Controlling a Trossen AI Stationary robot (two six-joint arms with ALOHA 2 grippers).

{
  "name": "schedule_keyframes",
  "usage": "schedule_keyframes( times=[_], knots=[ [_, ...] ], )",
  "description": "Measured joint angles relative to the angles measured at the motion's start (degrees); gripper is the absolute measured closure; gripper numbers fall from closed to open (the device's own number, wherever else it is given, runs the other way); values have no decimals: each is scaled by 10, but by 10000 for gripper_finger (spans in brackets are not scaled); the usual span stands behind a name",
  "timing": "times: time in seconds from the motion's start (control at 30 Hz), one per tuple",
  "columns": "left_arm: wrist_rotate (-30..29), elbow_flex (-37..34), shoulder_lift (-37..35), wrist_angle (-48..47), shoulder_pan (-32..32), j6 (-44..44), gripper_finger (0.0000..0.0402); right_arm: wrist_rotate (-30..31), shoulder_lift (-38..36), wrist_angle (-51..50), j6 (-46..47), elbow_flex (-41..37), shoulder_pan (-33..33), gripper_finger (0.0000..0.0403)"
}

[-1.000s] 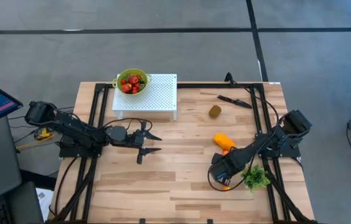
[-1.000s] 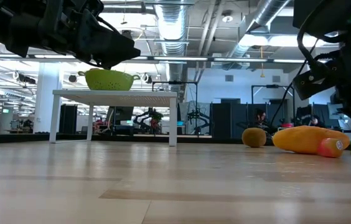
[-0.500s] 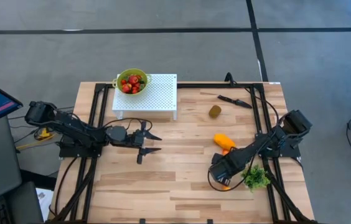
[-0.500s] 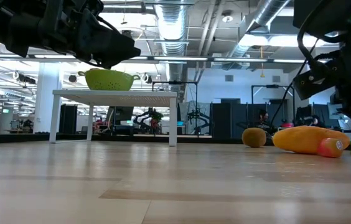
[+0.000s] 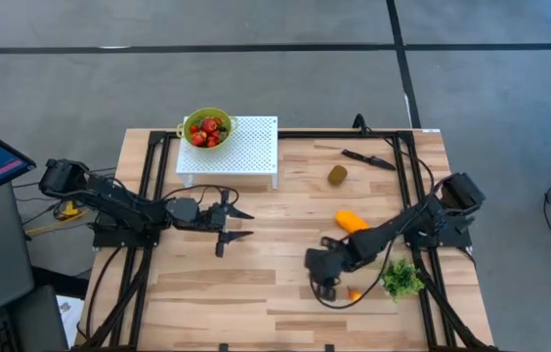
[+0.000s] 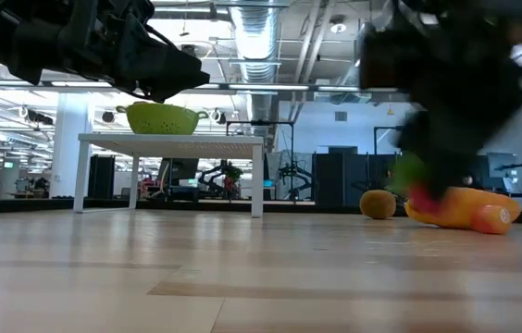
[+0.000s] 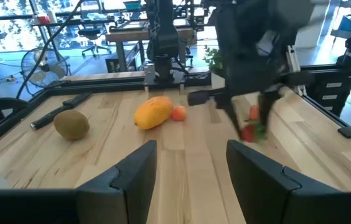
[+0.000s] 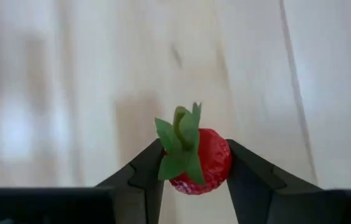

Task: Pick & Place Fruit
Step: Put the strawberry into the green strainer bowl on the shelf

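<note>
My right gripper (image 5: 322, 286) is shut on a red strawberry (image 8: 208, 163) with a green leafy cap, right of the table's middle; it shows blurred in the low view (image 6: 425, 196) and in the left wrist view (image 7: 248, 131). My left gripper (image 5: 249, 224) is open and empty above the table's left middle. A green bowl (image 5: 207, 128) of strawberries stands on a white perforated stand (image 5: 251, 149) at the far left. An elongated orange fruit (image 5: 352, 221), a brownish kiwi (image 5: 338, 175) and a small orange fruit (image 5: 354, 293) lie on the table. My right gripper pinches the strawberry by its two opposite sides (image 8: 225, 158) between its two fingers, near their free ends. The fingers come from above, pointing down. The leafy cap (image 8: 182, 140) faces the wrist camera. The strawberry is clear of the table.
A black knife (image 5: 368, 157) lies at the far right. A green leafy bunch (image 5: 402, 281) lies at the near right beside the right arm. Black frame rails run along the table's left and right sides.
My right gripper has swung toward the table's left edge, away from the leafy bunch, carrying the strawberry; it shows blurred in the low view. The small orange fruit that it covered now lies in the open.
</note>
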Motion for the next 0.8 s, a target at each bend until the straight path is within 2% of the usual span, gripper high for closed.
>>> schedule_keyframes(
  times=[0.2,0.27,0.37,0.53,0.8],
  knots=[
    [4,0,0,0,0,0,215,-15,-1,50,-110,44,-37,270],
    [31,0,0,0,-2,2,215,-21,-1,51,-141,61,-50,266],
    [56,0,0,-1,-24,56,215,-25,-1,49,-185,85,-72,265],
    [4,0,0,8,-76,168,215,-26,-3,49,-228,120,-113,270],
    [-32,6,0,47,-75,166,215,-29,-3,71,-295,147,-150,266]
  ],
)
